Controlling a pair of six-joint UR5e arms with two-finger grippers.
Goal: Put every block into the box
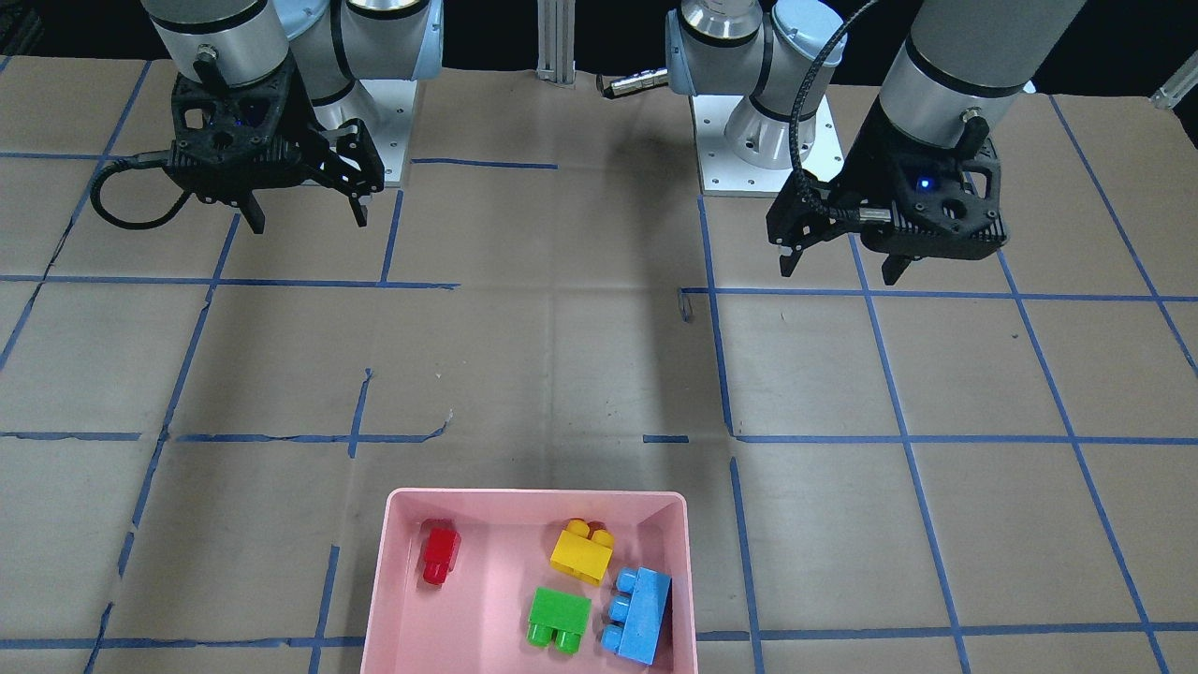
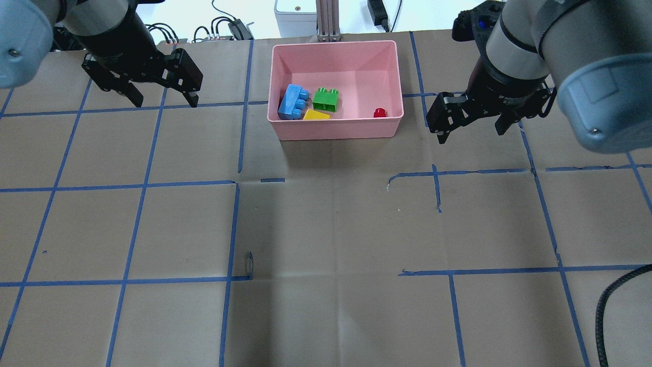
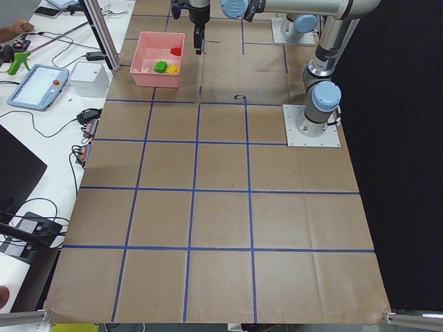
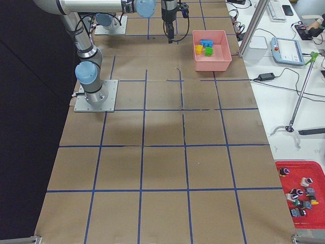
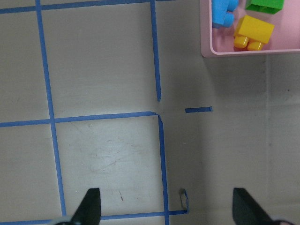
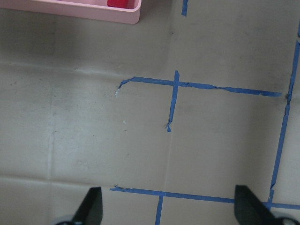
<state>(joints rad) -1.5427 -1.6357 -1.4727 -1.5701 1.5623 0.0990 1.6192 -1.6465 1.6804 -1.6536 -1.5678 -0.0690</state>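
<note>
The pink box stands at the table's far edge from the robot, also in the overhead view. All blocks lie inside it: red, yellow, green, light blue. Overhead shows blue, green, yellow and red. My left gripper hovers open and empty left of the box. My right gripper hovers open and empty right of it. The left wrist view shows the box corner; the right wrist view shows its edge.
Brown paper with a blue tape grid covers the table. The two arm bases stand at the robot's side. An aluminium post rises just behind the box. A bench with a tablet and cables runs beyond the box.
</note>
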